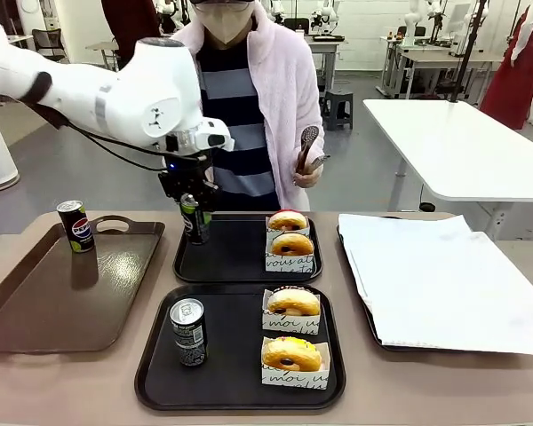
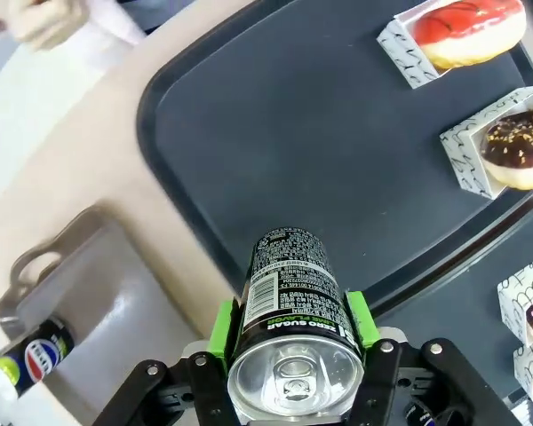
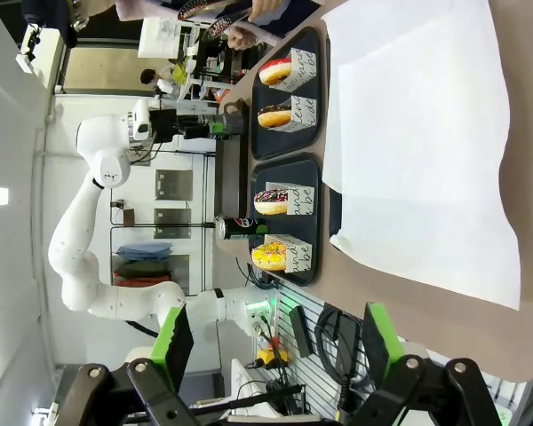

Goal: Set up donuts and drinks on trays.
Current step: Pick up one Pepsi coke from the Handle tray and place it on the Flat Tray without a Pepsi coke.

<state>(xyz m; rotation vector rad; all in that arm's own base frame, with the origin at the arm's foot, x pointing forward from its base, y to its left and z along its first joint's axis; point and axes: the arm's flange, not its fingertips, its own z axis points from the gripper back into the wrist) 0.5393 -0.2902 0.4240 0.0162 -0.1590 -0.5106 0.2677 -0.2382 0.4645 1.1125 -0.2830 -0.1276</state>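
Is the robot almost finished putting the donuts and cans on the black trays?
Nearly. The near tray already has a can and two donuts. The far tray has its two donuts too. Right now the left tool grips a black can over that tray's corner. It only needs setting down. Another can waits on the brown tray.

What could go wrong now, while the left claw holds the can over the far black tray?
1. The left claw grips the black can only near its top, so the can might tip or slip on release.
2. It is close to the left rim of the far black tray; set on the rim, it might fall over.
3. The person's hand with tongs is near and could cross the arm's path.
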